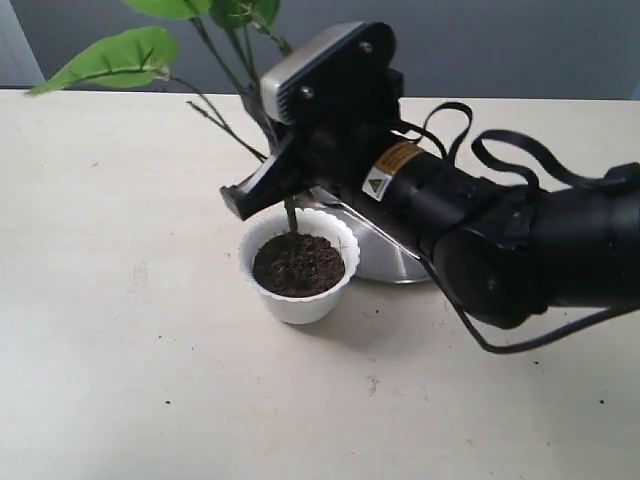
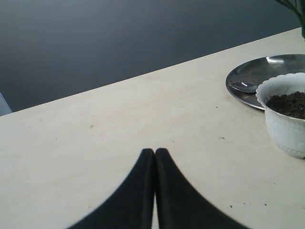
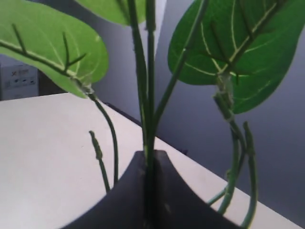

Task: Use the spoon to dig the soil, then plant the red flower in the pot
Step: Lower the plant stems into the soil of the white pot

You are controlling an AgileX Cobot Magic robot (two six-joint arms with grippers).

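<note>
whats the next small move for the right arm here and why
Probably lower the red flower into the soil, then open. The right pincer is shut on its stem, whose foot is still above the soil in the pot.

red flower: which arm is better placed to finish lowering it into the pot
Right. The right claw is shut on the red flower, its stem held over the soil in the pot; the left claw is shut, empty, off to the side.
</note>
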